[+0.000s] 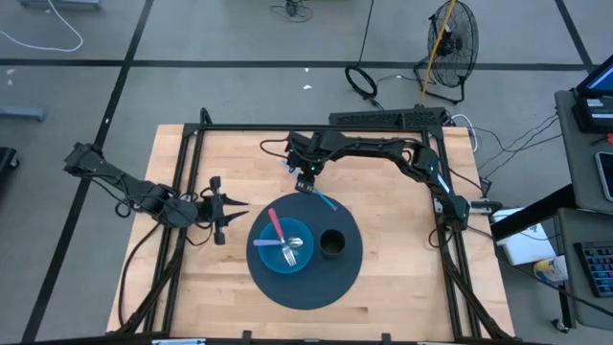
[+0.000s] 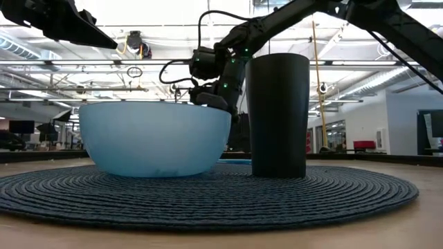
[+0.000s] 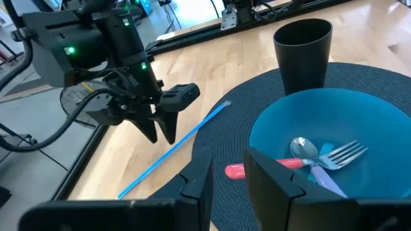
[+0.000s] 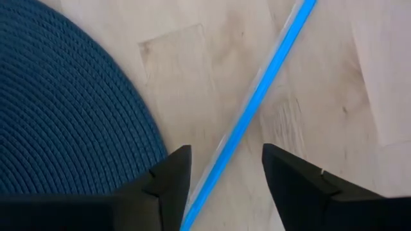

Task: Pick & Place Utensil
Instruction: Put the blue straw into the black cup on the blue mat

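A: Where is the blue utensil point(image 4: 257, 96) lying?

B: It is lying flat on the wooden table point(image 1: 402, 278), slanting across the far edge of the round dark mat point(image 1: 345, 278), one end resting on the weave and the rest stretching out over bare wood.

A: And the right gripper point(image 4: 221, 168)?

B: It is hovering directly over that blue handle, pointing down, with its fingers spread and one on each side of it. In the right wrist view they are not touching it, so nothing is being held.

A: What is sitting on the mat?

B: A blue bowl point(image 1: 283, 251) on the left and a black cup point(image 1: 331, 243) just beside it on the right. Inside the bowl a fork point(image 3: 340, 154) and a purple-handled spoon point(image 3: 289, 156) are lying together.

A: What about the left gripper point(image 1: 225, 212)?

B: It is waiting to the left of the mat, aimed toward the bowl. Its fingers are standing partly apart and gripping nothing.
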You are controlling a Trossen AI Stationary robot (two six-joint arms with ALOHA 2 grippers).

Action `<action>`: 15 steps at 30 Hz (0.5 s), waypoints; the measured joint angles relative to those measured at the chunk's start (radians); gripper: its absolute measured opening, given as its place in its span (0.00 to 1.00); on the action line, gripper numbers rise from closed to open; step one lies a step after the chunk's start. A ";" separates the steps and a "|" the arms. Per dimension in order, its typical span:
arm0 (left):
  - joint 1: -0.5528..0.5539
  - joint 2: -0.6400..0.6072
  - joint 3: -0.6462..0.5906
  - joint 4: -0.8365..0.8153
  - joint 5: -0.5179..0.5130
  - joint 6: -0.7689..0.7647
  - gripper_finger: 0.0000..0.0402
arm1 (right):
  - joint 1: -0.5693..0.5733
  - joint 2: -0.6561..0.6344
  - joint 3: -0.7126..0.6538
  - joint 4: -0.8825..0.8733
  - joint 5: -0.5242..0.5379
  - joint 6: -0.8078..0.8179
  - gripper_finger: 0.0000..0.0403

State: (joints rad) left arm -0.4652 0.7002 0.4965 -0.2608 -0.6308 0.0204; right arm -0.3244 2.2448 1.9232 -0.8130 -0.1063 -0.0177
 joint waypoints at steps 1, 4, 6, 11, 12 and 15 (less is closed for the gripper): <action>0.000 0.000 0.000 0.000 0.000 -0.001 0.23 | 0.000 0.000 0.000 0.001 0.004 0.005 0.47; 0.000 0.000 0.000 0.000 0.000 -0.004 0.23 | 0.000 0.000 0.000 0.001 0.008 0.028 0.48; 0.000 0.000 0.000 0.000 0.000 -0.006 0.23 | 0.000 0.000 0.000 0.000 0.030 0.032 0.47; 0.000 0.000 0.000 0.000 0.000 -0.015 0.23 | 0.000 -0.001 -0.068 0.046 0.028 0.048 0.45; 0.000 0.000 0.000 0.000 0.000 -0.016 0.23 | 0.000 0.000 -0.084 0.049 0.028 0.054 0.45; 0.000 0.000 0.000 0.000 0.000 -0.014 0.23 | 0.000 0.000 -0.114 0.063 0.028 0.062 0.45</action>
State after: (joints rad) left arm -0.4652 0.7002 0.4965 -0.2607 -0.6308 0.0063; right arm -0.3244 2.2452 1.8089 -0.7501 -0.0788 0.0446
